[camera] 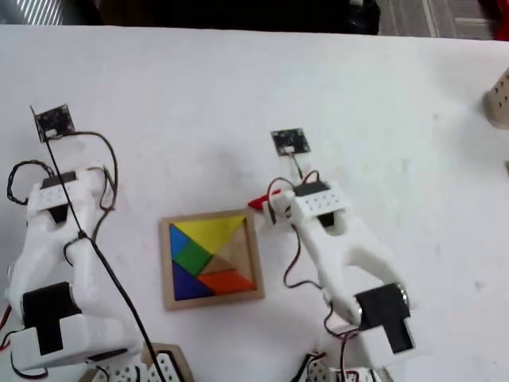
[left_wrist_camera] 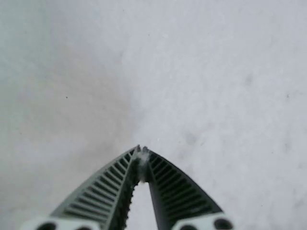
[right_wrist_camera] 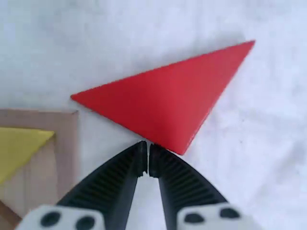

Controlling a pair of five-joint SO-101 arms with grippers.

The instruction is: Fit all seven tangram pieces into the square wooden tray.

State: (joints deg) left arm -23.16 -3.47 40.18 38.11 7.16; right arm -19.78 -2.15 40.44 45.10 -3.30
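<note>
The red triangle (right_wrist_camera: 163, 103) lies on the bench (camera: 398, 103) just outside the tray's (camera: 165, 267) corner, with the right end effector (right_wrist_camera: 147, 155) pressed together at one of its points, seemingly to nudge it trayward, while the left end effector (left_wrist_camera: 141, 155), also pressed together, sits well clear of the tray.

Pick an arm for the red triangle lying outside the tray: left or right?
Right. The right gripper, shut, sits at a corner of the red triangle, beside the tray. The left gripper is shut over bare table, on the tray's other side.
</note>
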